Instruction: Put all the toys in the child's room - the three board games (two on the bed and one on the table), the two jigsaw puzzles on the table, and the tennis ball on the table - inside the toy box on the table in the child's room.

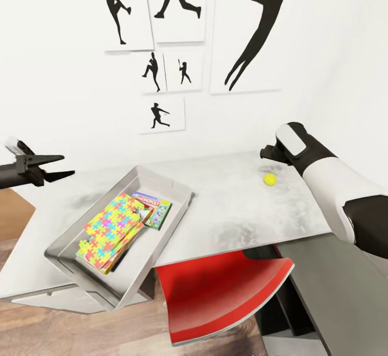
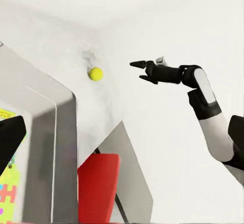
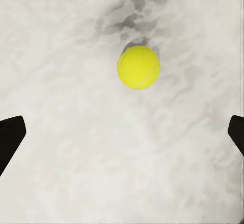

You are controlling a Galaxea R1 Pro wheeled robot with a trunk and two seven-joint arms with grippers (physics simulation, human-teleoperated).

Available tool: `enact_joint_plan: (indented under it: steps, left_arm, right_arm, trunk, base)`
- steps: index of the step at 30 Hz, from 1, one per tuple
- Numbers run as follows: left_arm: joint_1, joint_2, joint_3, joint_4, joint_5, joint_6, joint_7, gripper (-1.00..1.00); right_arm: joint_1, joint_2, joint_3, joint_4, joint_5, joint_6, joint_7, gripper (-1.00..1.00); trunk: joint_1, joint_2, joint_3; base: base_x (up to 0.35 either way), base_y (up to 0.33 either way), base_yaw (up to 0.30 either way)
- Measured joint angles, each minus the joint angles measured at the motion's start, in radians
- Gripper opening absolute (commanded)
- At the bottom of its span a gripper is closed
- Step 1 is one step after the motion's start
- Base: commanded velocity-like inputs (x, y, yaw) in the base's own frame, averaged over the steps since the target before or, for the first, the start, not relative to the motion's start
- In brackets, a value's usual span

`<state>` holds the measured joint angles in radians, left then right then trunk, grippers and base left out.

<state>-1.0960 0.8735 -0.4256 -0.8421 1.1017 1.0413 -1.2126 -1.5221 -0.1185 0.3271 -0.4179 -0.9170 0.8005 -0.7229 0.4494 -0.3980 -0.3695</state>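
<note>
The yellow tennis ball point(image 1: 270, 179) rests on the pale table point(image 1: 231, 216), toward its far right. My right gripper point(image 1: 268, 154) hovers just above and behind the tennis ball point(image 3: 139, 67), open, with its dark fingertips point(image 3: 10, 138) spread wide and nothing between them. The grey toy box point(image 1: 129, 280) sits at the table's front left, overhanging the edge. Inside lie two jigsaw puzzles point(image 1: 111, 220) and two printed board games point(image 1: 156, 209). My left gripper point(image 1: 62, 166) is open and empty, in the air left of the toy box. The left wrist view shows the ball point(image 2: 95, 73) and the right gripper point(image 2: 139, 70).
A red chair point(image 1: 215, 297) is tucked under the table's front edge. A lower dark grey desk point(image 1: 334, 291) adjoins at the right. Black athlete silhouettes point(image 1: 258, 27) hang on the white wall behind. Wood floor point(image 1: 64, 329) shows below.
</note>
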Motion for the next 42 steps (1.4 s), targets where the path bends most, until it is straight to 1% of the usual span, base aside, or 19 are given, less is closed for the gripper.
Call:
enact_joint_plan:
  steps: [2, 3, 5, 10, 20, 30, 42]
  left_arm:
    - [0.0, 0.01, 0.006, -0.001, -0.002, -0.001, -0.05, 1.0]
    - [0.0, 0.019, 0.01, -0.002, -0.003, -0.002, -0.087, 1.0]
    - [0.0, 0.028, 0.013, -0.002, -0.004, -0.003, -0.124, 1.0]
    - [0.0, 0.038, 0.017, -0.003, -0.004, -0.004, -0.157, 1.0]
    - [0.0, 0.041, 0.016, -0.003, 0.0, -0.004, -0.165, 1.0]
    - [0.0, 0.04, 0.013, -0.047, 0.003, -0.004, -0.166, 1.0]
    - [0.0, 0.04, 0.014, -0.053, 0.001, -0.004, -0.166, 1.0]
  right_arm:
    - [0.0, 0.0, 0.0, 0.001, 0.005, 0.0, 0.0, 1.0]
    - [0.0, 0.0, 0.0, 0.001, 0.009, 0.0, 0.0, 1.0]
    - [0.0, 0.0, 0.0, 0.002, 0.011, 0.0, 0.0, 1.0]
    - [0.0, 0.001, 0.002, 0.002, 0.013, 0.0, 0.0, 1.0]
    - [0.0, 0.001, 0.004, 0.002, 0.013, 0.0, 0.008, 1.0]
    - [0.0, 0.0, 0.005, 0.001, 0.016, 0.0, 0.065, 1.0]
    - [0.0, 0.001, 0.007, -0.001, 0.016, 0.0, 0.071, 1.0]
  trunk:
    - [0.0, 0.0, -0.003]
    - [0.0, 0.0, -0.005]
    - [0.0, 0.0, -0.008]
    - [0.0, 0.0, -0.016]
    - [0.0, 0.0, -0.032]
    - [0.0, 0.0, -0.049]
    - [0.0, 0.0, -0.068]
  base:
    - [0.0, 0.0, 0.0]
    - [0.0, 0.0, 0.0]
    - [0.0, 0.0, 0.0]
    - [0.0, 0.0, 0.0]
    - [0.0, 0.0, 0.0]
    - [0.0, 0.0, 0.0]
    - [0.0, 0.0, 0.0]
